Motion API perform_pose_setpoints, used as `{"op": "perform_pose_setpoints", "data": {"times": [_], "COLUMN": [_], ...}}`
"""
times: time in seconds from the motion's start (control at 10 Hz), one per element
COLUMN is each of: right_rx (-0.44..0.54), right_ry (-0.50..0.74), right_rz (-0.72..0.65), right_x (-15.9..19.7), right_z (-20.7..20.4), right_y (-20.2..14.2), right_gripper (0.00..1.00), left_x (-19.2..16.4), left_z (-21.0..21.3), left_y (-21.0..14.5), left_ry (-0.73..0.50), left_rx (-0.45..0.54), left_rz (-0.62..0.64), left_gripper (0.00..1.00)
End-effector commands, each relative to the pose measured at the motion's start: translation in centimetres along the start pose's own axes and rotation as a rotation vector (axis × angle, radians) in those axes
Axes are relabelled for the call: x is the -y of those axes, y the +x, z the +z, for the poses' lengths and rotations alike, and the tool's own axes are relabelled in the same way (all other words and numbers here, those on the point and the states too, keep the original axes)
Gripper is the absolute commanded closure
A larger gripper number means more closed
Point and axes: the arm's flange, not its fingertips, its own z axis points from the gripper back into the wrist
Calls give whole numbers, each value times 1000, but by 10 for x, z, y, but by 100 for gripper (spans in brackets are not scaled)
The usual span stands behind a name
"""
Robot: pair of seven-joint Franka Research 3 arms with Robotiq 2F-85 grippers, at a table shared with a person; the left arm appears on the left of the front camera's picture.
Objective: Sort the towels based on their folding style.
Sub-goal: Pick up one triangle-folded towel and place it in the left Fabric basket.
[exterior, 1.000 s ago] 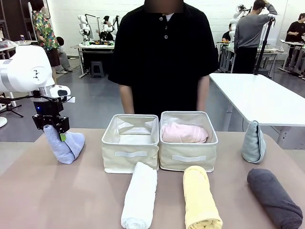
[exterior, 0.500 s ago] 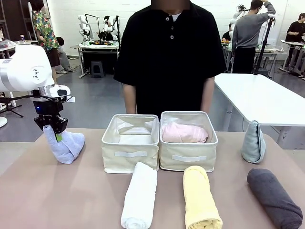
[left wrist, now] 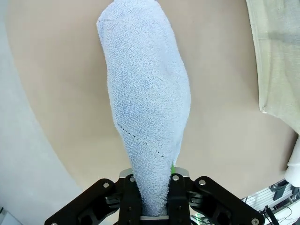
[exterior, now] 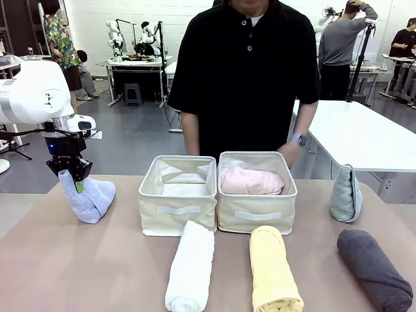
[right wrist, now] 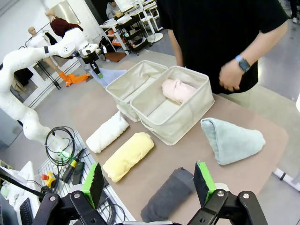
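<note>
The left jaws clamp the narrow tip of the light blue terry wedge towel (left wrist: 145,117), whose bulk hangs below them; the right jaws stand wide apart.

The bins (exterior: 177,211) are being flanked by wedge towels (exterior: 97,198) at nine and three o'clock. Rolled towels (exterior: 190,266) are being rested at five and six.

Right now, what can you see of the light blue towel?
The light blue towel is soft looped terry, folded into a wedge, with a stitched hem line along one side. It stands tilted near the left edge of the table, apart from the cream bin. Its narrow top is pinched in the shut left hand; its broad rounded end appears to rest on the table.
</note>
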Motion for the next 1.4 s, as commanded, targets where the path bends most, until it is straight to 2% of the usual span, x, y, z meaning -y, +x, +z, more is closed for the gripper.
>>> {"op": "perform_pose_setpoints", "data": {"times": [0.0, 0.1, 0.2, 0.3, 0.4, 0.6, 0.9, 1.0, 1.1, 1.3], "right_rx": [18, 18, 18, 18, 18, 18, 18, 18, 18, 18], "right_ry": [13, 13, 13, 13, 13, 13, 13, 13, 13, 13], "right_rz": [8, 8, 8, 8, 8, 8, 8, 8, 8, 8], "right_x": [2, 2, 2, 2, 2, 2, 2, 2, 2, 2], "right_z": [2, 2, 2, 2, 2, 2, 2, 2, 2, 2], "right_y": [1, 1, 1, 1, 1, 1, 1, 1, 1, 1], "right_gripper": [0, 0, 0, 0, 0, 0, 0, 0, 0, 0], "left_x": [0, 0, 1, -1, -1, 2, -6, -11, 1, 1], "left_z": [30, 69, 121, 163, 202, 259, 296, 295, 303, 303], "left_y": [-11, -29, -67, -103, -135, -181, -221, -227, -223, -223], "left_ry": [-47, -96, -26, 100, 185, 232, 135, 103, 203, 203], "left_rx": [31, -76, -197, -208, -171, -129, 4, 43, -49, -49], "left_rz": [-59, -140, -343, -436, -478, -566, -699, -685, -642, -642], "left_gripper": [100, 100, 100, 100, 100, 100, 100, 100, 100, 100]}}
